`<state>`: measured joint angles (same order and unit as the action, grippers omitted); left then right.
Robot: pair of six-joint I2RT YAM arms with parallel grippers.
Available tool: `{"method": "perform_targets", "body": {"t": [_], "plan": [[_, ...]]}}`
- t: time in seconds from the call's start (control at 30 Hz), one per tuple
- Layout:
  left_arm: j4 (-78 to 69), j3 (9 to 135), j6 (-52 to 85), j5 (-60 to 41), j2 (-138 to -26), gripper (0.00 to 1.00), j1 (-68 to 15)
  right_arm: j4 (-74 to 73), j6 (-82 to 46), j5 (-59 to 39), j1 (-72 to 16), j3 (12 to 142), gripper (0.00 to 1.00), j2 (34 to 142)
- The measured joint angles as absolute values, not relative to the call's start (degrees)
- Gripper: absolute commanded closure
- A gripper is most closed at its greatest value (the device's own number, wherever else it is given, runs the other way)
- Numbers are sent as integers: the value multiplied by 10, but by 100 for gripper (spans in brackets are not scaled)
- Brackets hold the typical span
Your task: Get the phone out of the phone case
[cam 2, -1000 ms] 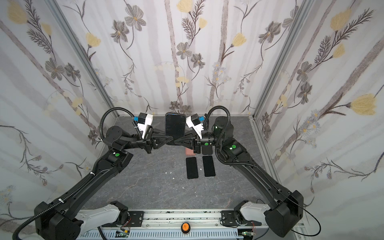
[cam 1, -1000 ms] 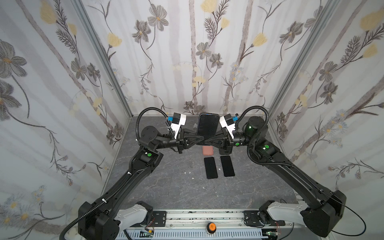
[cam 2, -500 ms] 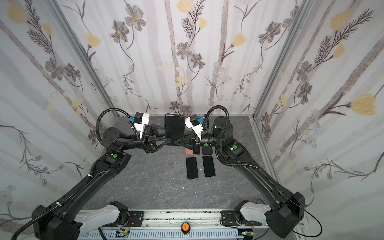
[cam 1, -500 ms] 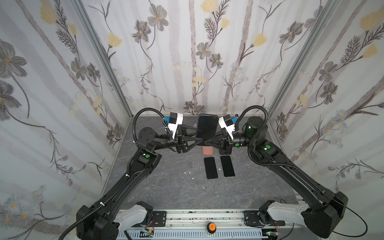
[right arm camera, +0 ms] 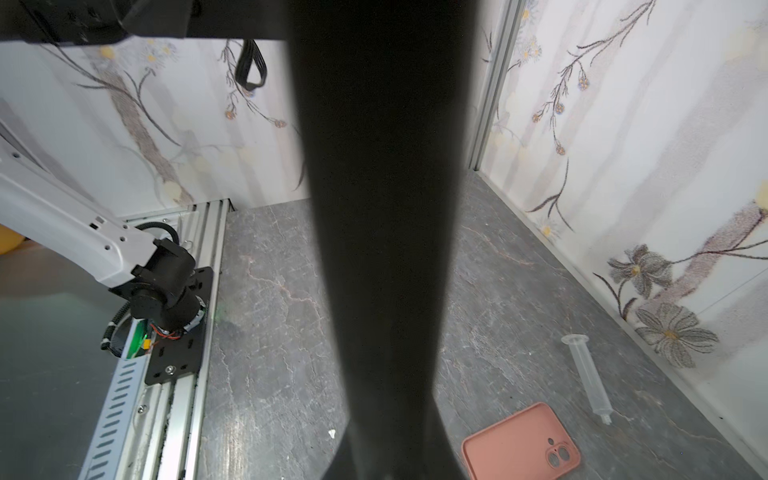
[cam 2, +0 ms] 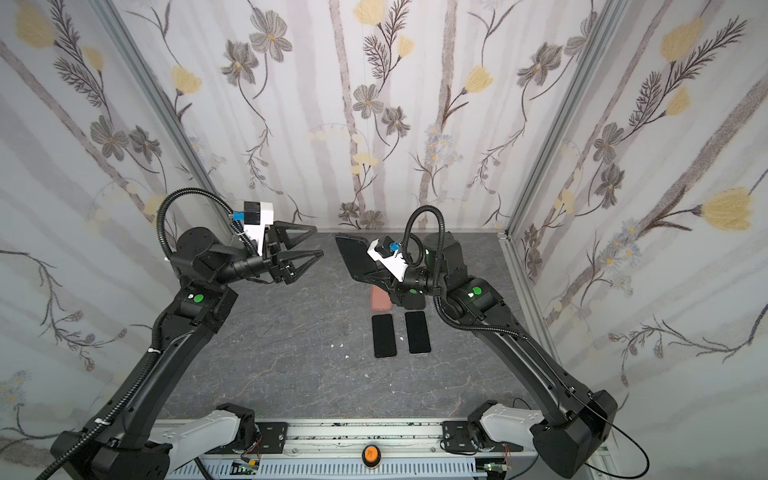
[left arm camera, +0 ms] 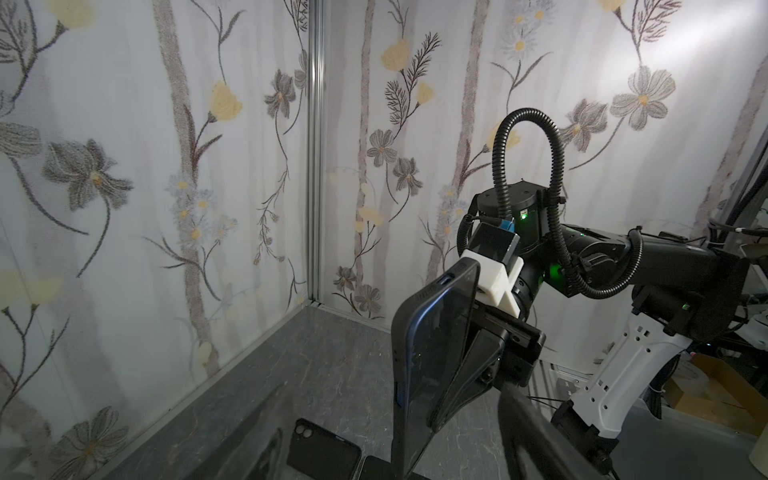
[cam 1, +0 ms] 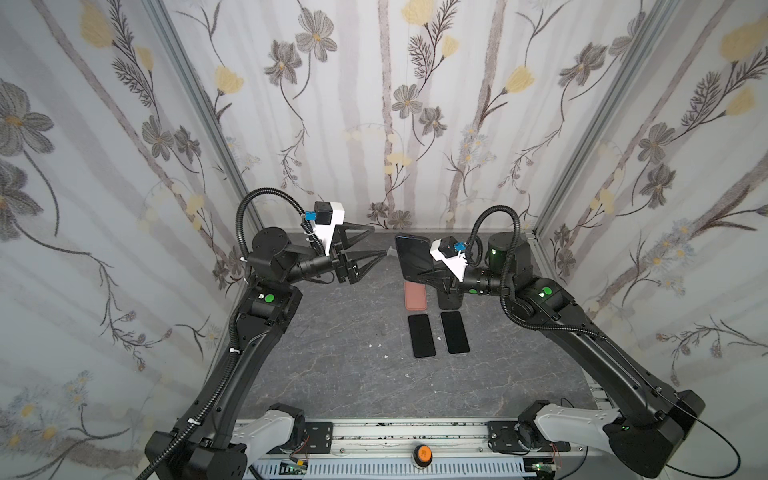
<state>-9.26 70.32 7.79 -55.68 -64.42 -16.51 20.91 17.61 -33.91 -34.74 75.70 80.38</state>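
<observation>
Above the table's (cam 1: 332,374) back, our right gripper (cam 1: 422,275) clamps the phone (cam 1: 411,255), upright, in its black case (left arm camera: 400,332). Left gripper (cam 1: 379,241) has jaws apart nearby, touching nothing. Next, prob.: we pinch the case edge & peel.

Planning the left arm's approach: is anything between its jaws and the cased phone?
Nothing visible. Only open air separates the left gripper, jaws open, from the cased phone, held off the table by the right gripper.
</observation>
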Motion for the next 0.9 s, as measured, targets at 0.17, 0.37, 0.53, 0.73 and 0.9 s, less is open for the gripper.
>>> {"method": "perform_targets", "body": {"t": [0.17,0.37,0.53,0.73,0.9], "plan": [[-6,731,-2,-553,-654,26,-168,276,236,-324,-349,783,100,832],[76,752,-78,-540,-669,29,-193,333,286,-340,-353,792,100,860],[119,754,-117,-534,-693,34,-222,352,312,-355,-356,790,100,881],[149,754,-147,-538,-701,46,-246,362,331,-362,-360,780,100,887],[169,756,-157,-541,-709,57,-259,362,340,-362,-364,779,100,888]]}}
